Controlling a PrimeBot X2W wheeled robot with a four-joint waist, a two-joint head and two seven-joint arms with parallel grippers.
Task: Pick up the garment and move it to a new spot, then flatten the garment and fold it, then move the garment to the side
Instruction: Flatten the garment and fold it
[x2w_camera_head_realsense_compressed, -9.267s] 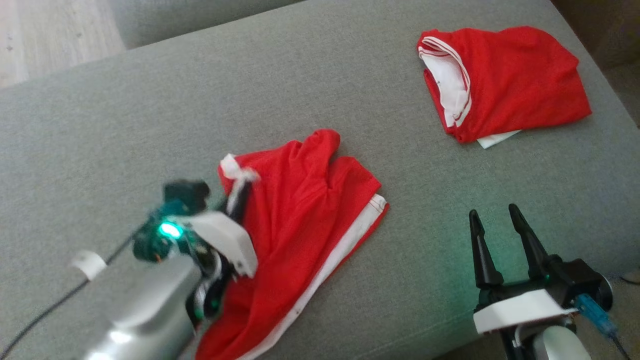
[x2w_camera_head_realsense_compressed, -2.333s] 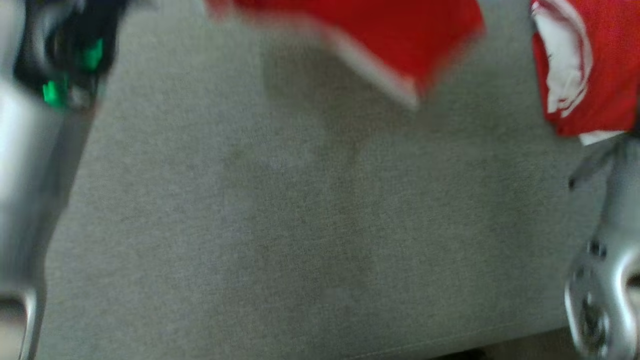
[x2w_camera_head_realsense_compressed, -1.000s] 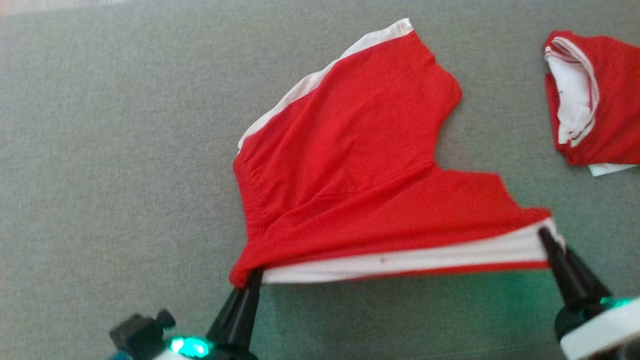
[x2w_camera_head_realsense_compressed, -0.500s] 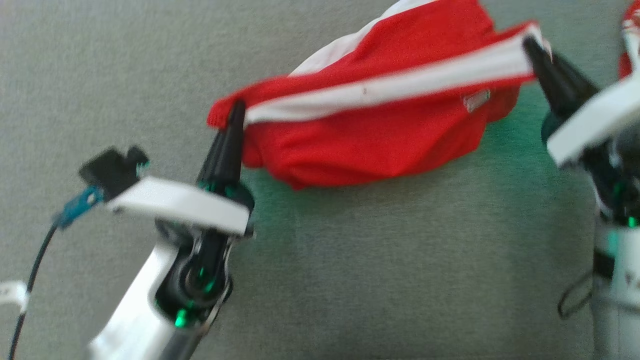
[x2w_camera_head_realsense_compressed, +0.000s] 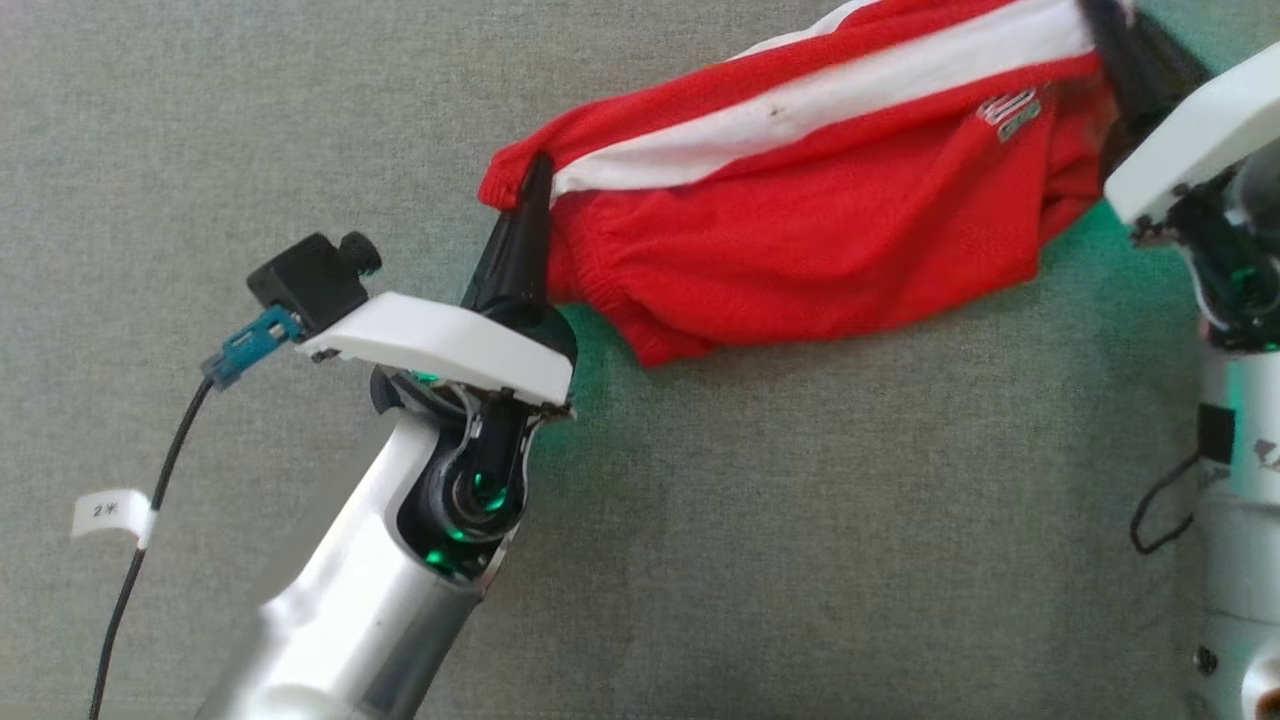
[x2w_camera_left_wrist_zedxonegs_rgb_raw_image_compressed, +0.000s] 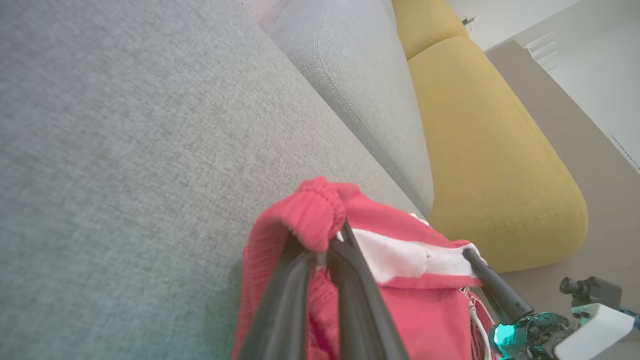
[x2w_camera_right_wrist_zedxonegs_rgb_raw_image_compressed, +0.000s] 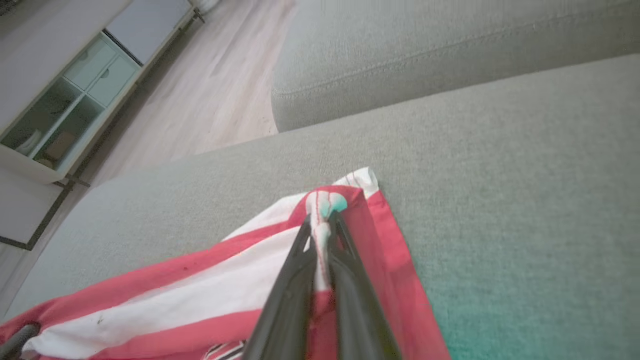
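Observation:
The garment (x2w_camera_head_realsense_compressed: 820, 220) is a pair of red shorts with a white side stripe, stretched between both grippers above the grey sofa seat (x2w_camera_head_realsense_compressed: 750, 520). My left gripper (x2w_camera_head_realsense_compressed: 535, 175) is shut on the waistband corner (x2w_camera_left_wrist_zedxonegs_rgb_raw_image_compressed: 315, 215), and its dark fingers (x2w_camera_left_wrist_zedxonegs_rgb_raw_image_compressed: 300, 295) pinch the ribbed red edge. At the head view's upper right, my right gripper (x2w_camera_head_realsense_compressed: 1100, 20) is shut on the hem corner (x2w_camera_right_wrist_zedxonegs_rgb_raw_image_compressed: 325, 205) at the stripe's end. The fabric sags between the two grips, and its lower fold touches the cushion.
A grey backrest cushion (x2w_camera_left_wrist_zedxonegs_rgb_raw_image_compressed: 350, 85) and a yellow sofa (x2w_camera_left_wrist_zedxonegs_rgb_raw_image_compressed: 480, 145) lie beyond the seat. Wooden floor (x2w_camera_right_wrist_zedxonegs_rgb_raw_image_compressed: 200, 90) and a pale cabinet (x2w_camera_right_wrist_zedxonegs_rgb_raw_image_compressed: 75, 85) are past the seat's far edge. A black cable with a white tag (x2w_camera_head_realsense_compressed: 110, 515) hangs from my left arm.
A second ago the shorts lay spread flat with both grippers at the near edge. Both grippers have since lifted that edge and carried it forward over the rest, doubling the shorts.

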